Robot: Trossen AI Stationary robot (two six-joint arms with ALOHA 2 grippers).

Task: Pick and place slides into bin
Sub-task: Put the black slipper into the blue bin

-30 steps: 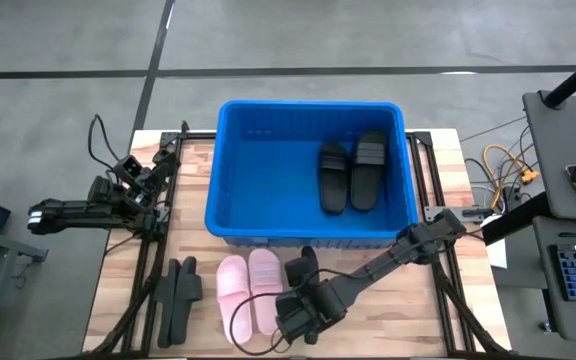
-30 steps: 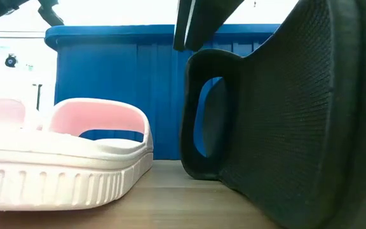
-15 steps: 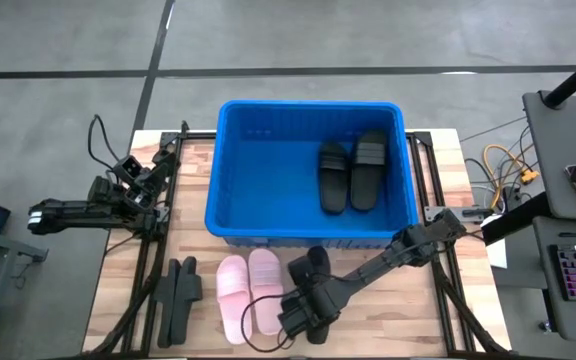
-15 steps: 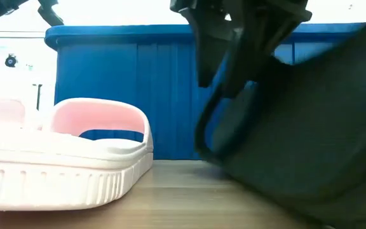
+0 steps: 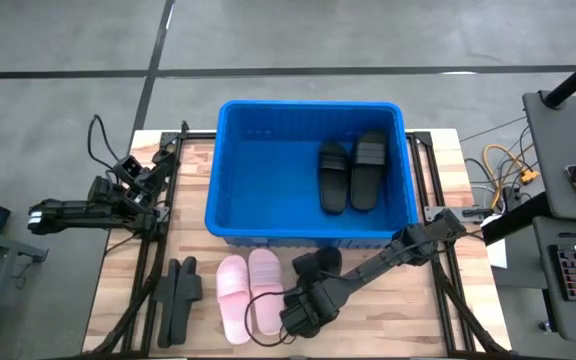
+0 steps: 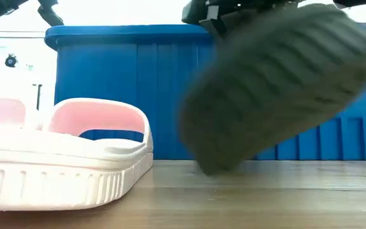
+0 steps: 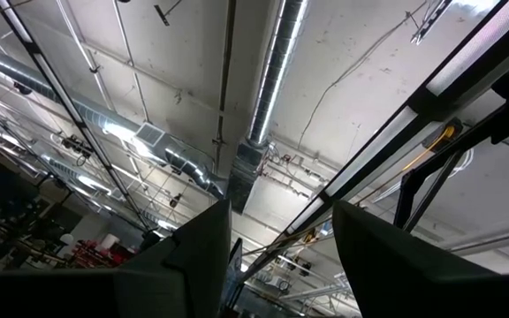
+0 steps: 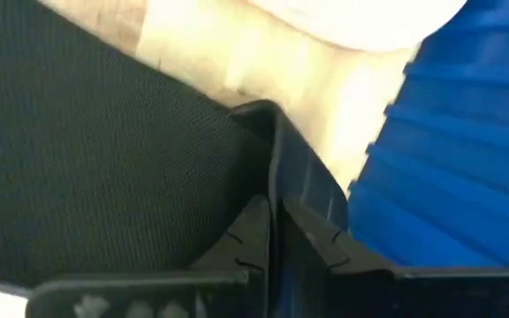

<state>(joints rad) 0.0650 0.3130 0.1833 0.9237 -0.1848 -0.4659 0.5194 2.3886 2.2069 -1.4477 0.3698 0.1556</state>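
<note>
**Black slide gripped and lifted by right gripper**

High view: the right gripper (image 5: 303,312) is seen at the table's (image 5: 408,320) near edge, clamped on a black slide (image 5: 318,266) in front of the bin (image 5: 268,165). Two black slides (image 5: 352,175) are lying inside the bin. A pink pair (image 5: 246,293) is placed just left of the held slide; another black pair (image 5: 178,297) is set further left. The left gripper (image 5: 146,192) is parked at the table's left side.

Low view: the held slide (image 6: 278,86) is seen tilted, sole showing, raised off the wood. A pink slide (image 6: 75,156) is resting flat beside it, the bin wall (image 6: 119,89) behind.

Left wrist view: only ceiling is seen past the fingers (image 7: 193,265), held partly apart, nothing between.

Right wrist view: the fingers (image 8: 254,234) are pinched on the slide's black strap (image 8: 104,159).
</note>
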